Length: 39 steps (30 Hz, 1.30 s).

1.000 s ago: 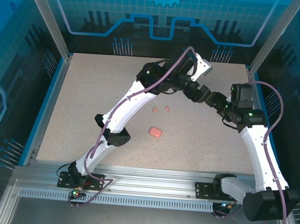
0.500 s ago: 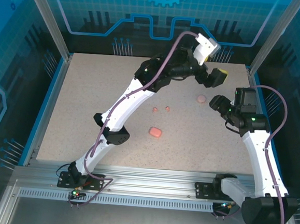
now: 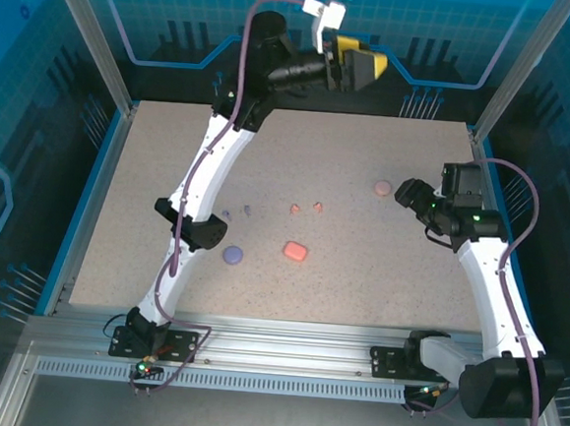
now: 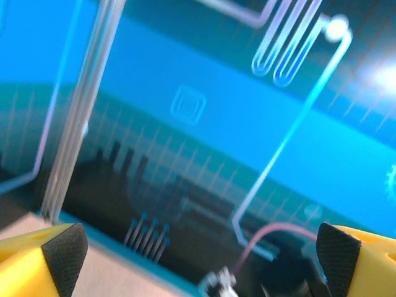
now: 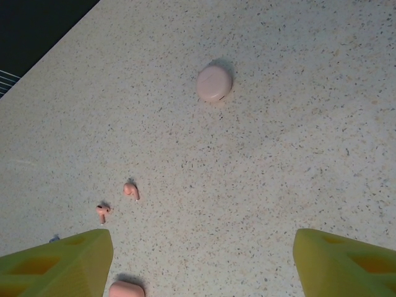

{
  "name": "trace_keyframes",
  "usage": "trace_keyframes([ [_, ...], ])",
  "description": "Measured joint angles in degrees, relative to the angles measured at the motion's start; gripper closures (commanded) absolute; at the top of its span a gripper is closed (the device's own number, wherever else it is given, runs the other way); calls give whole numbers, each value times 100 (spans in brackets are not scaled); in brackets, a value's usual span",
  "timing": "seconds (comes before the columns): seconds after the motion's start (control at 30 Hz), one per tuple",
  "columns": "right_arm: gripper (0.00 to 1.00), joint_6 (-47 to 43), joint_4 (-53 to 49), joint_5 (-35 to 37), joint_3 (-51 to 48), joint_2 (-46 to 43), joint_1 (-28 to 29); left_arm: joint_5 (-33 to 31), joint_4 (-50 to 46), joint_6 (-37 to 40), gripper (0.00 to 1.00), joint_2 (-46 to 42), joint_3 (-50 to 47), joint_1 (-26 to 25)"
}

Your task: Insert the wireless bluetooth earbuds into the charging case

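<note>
Two coral-red earbuds (image 3: 295, 209) (image 3: 317, 207) lie mid-table, seen again as earbuds (image 5: 130, 190) (image 5: 102, 211) in the right wrist view. Two lavender earbuds (image 3: 227, 213) (image 3: 248, 209) lie further left. A coral charging case (image 3: 295, 251) (image 5: 126, 289), a lavender case (image 3: 232, 255) and a shut pale pink round case (image 3: 383, 188) (image 5: 214, 83) rest on the table. My left gripper (image 3: 379, 64) (image 4: 201, 247) is raised high by the back wall, open and empty. My right gripper (image 3: 402, 194) (image 5: 201, 250) hovers open just right of the pale case, holding nothing.
The speckled table (image 3: 149, 183) has a blue raised rim (image 3: 94, 198) on its sides. Glass walls and metal posts (image 3: 92, 35) enclose it. The left arm's elbow (image 3: 200, 231) hangs over the table's left half, near the lavender case.
My left gripper opened fully, then swung up and back from beside the right gripper toward the back wall. The pale pink case now lies bare on the table. My right gripper drew back slightly.
</note>
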Motion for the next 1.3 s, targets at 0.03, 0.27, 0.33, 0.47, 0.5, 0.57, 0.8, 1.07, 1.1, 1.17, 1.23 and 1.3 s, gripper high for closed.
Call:
trace_keyframes([
  [0.03,22,9,26,0,0,22,11,-48,-437,212,1,-46,-2,-114],
  [0.27,22,39,199,7,2,238,201,-898,-2992,1526,1,-317,0,-535],
  [0.33,22,48,254,7,2,323,278,-1180,-3469,1753,1,-332,0,-542],
  [0.47,22,63,321,7,2,396,341,-1620,-3869,1998,1,-417,-4,-540],
  [0.5,22,70,341,7,2,402,345,-1690,-3882,2031,1,-479,-7,-540],
  [0.57,22,87,374,7,2,402,348,-1753,-3847,2092,1,-645,-26,-542],
  [0.8,22,131,516,4,-11,402,350,-1847,-3471,2437,1,-2120,-1519,-601],
  [1.07,22,256,660,9,-153,402,402,-2507,-1797,2706,1,-5053,-6168,-586],
  [1.1,22,256,667,13,-153,402,439,-2623,-1596,2704,1,-5471,-6771,-551],
  [1.17,22,256,664,33,-153,407,509,-2861,-1298,2702,1,-6065,-7558,-483],
  [1.23,22,256,664,59,-153,409,586,-3143,-920,2686,1,-6677,-8347,-411],
  [1.3,22,256,662,114,-153,409,662,-3394,-671,2682,1,-7197,-9016,-365],
])
